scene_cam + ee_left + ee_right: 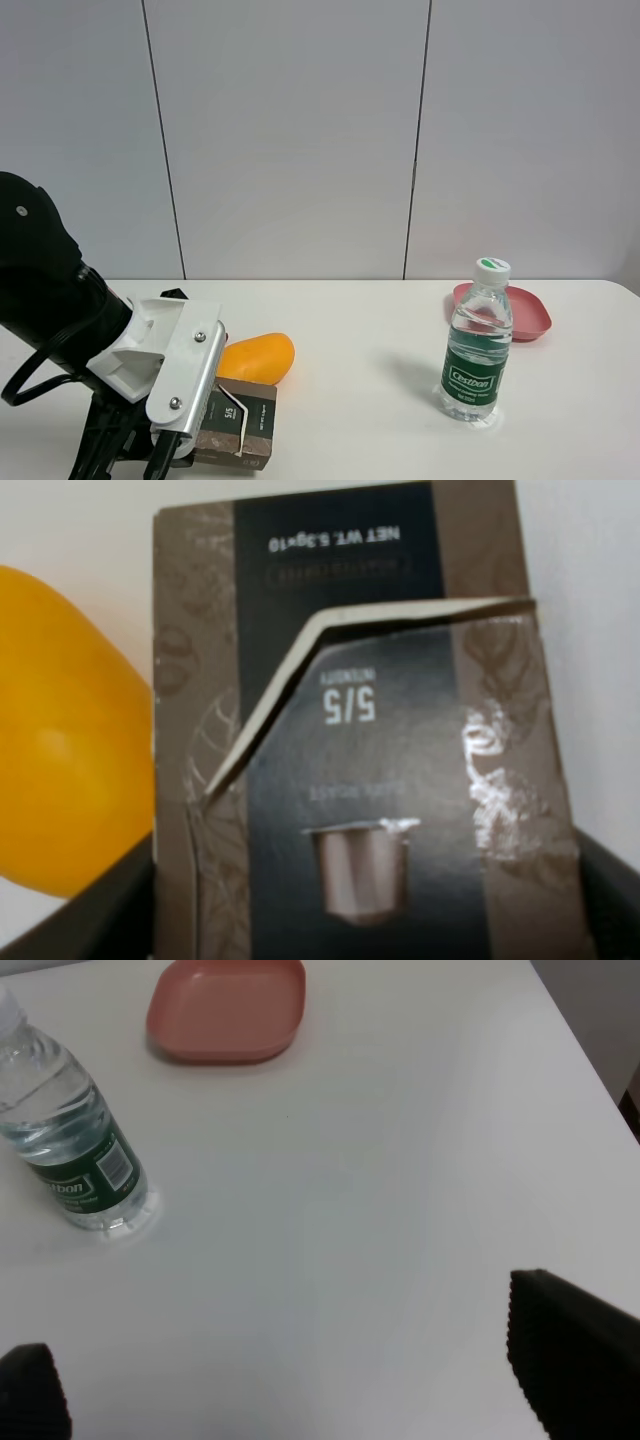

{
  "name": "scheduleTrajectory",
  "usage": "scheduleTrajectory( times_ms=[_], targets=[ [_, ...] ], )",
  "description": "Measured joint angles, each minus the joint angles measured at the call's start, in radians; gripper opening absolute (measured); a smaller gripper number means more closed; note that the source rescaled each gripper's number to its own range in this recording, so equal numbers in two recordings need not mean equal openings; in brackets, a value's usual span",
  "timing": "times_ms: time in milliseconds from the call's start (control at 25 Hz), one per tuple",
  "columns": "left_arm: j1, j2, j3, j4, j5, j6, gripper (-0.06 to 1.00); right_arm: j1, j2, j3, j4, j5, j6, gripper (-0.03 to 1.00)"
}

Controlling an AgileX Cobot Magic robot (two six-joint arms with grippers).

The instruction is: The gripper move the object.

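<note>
We saw the white table (380,330) first, with the left arm (50,290) bent low over its front left corner. The box (340,680) lay flat on the table there, under that arm's wrist. Well apart, towards the right edge, stood a water bottle (477,345) with a pink plate (525,315) behind it, nearer the back. A mango (255,358) lay just beside the box on the side facing the back edge. We could not tell whether the two touched.

In the wrist view the box's long axis ran straight out from the left gripper (365,900), so the jaws spanned its narrow width. One dark finger met each long side with no table showing between, and we judged them pressed onto the box. The right gripper (280,1340) hung over bare table near the right edge, fingers spread wide around nothing. We judged the left arm to be far the nearer, and that any shift had to keep away from the mango.
</note>
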Motion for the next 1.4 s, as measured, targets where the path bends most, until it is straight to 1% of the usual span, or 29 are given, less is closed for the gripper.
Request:
scheduleTrajectory(
  times_ms=[200, 320, 440, 520, 680, 720, 760, 880, 1040, 1120, 1160, 1240, 1320, 1400],
  targets=[
    [0.0, 0.0, 0.0, 0.001, 0.0, -0.012, 0.0, 0.0, 0.0, 0.0, 0.0, 0.0, 0.0, 1.0],
    [0.0, 0.0, 0.0, 0.001, 0.0, -0.03, 0.06, 0.0, 0.0, 0.0, 0.0, 0.0, 0.0, 1.0],
    [0.0, 0.0, 0.0, 0.001, 0.0, -0.033, 0.08, 0.0, 0.0, 0.0, 0.0, 0.0, 0.0, 1.0],
    [0.0, 0.0, 0.0, 0.001, 0.0, -0.034, 0.13, 0.0, 0.0, 0.0, 0.0, 0.0, 0.0, 1.0],
    [0.0, 0.0, 0.0, 0.001, 0.0, -0.058, 0.39, 0.0, 0.0, 0.0, 0.0, 0.0, 0.0, 1.0],
    [0.0, 0.0, 0.0, 0.001, 0.0, -0.068, 0.45, 0.0, 0.0, 0.0, 0.0, 0.0, 0.0, 1.0],
    [0.0, 0.0, 0.0, 0.001, -0.001, -0.082, 0.48, 0.0, 0.0, 0.0, 0.0, 0.0, 0.0, 1.0],
    [0.0, -0.003, 0.001, 0.001, -0.007, -0.116, 0.52, 0.0, 0.0, 0.0, 0.0, 0.0, 0.0, 1.0],
    [0.0, -0.066, -0.011, 0.002, 0.003, -0.165, 0.51, 0.0, 0.0, 0.0, 0.0, 0.0, 0.0, 1.0],
    [0.0, -0.129, -0.038, 0.007, 0.024, -0.215, 0.51, 0.0, 0.0, 0.0, 0.0, 0.0, 0.0, 1.0],
    [0.0, -0.159, -0.053, 0.015, 0.041, -0.258, 0.51, 0.0, 0.0, 0.0, 0.0, 0.0, 0.0, 1.0],
    [0.0, -0.237, -0.1, 0.07, 0.075, -0.372, 0.51, 0.0, 0.0, 0.0, 0.0, 0.0, 0.0, 1.0],
    [0.0, -0.302, -0.155, 0.165, 0.115, -0.555, 0.51, 0.0, 0.0, 0.0, 0.0, 0.0, 0.0, 1.0],
    [0.003, -0.358, -0.228, 0.316, 0.179, -0.757, 0.51, 0.0, 0.0, 0.0, 0.0, 0.0, 0.0, 1.0]
  ],
)
